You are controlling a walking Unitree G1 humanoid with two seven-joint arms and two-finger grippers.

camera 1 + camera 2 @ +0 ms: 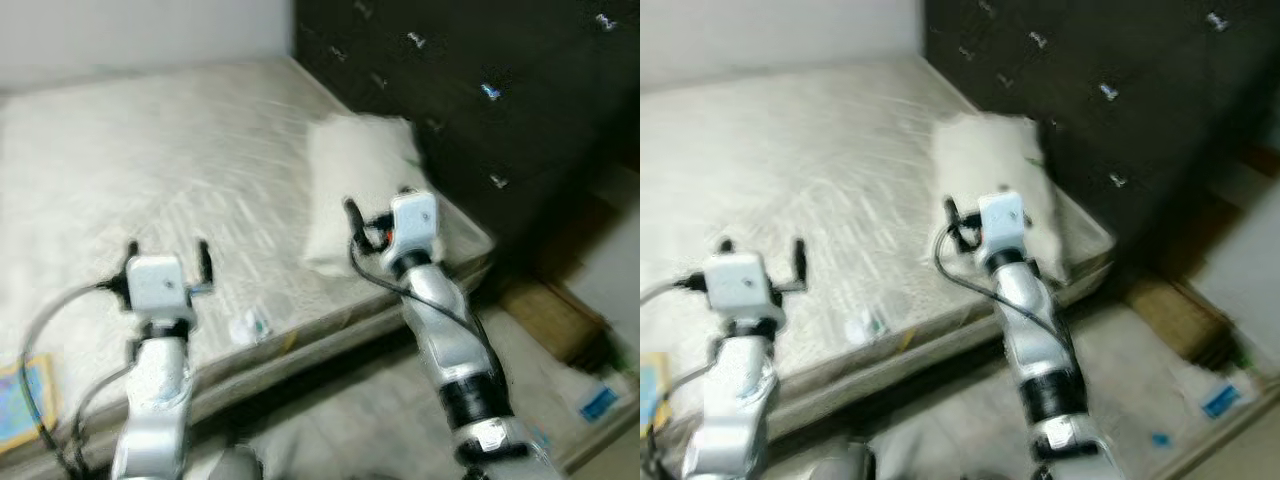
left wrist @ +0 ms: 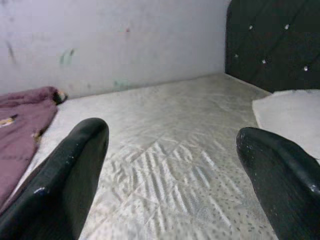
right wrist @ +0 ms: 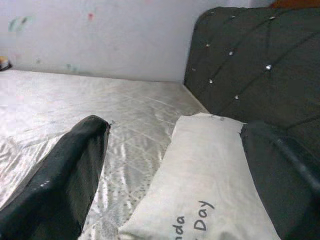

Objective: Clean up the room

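Observation:
A bare quilted mattress (image 1: 150, 150) lies before me, with a white pillow (image 1: 350, 180) at its right end against the dark tufted headboard (image 1: 480, 80). A small crumpled wrapper (image 1: 250, 326) sits near the mattress's front edge, between my two arms. My left gripper (image 1: 168, 252) is open and empty above the front part of the mattress. My right gripper (image 1: 378, 210) is open over the near end of the pillow (image 3: 210, 170), which carries printed lettering. A maroon cloth (image 2: 22, 120) lies along the left side of the mattress.
A colourful book (image 1: 20, 400) lies at the mattress's front left corner. On the floor to the right of the bed stand a brown cardboard box (image 1: 550, 315) and a white item with a blue label (image 1: 598, 403). The picture is blurred.

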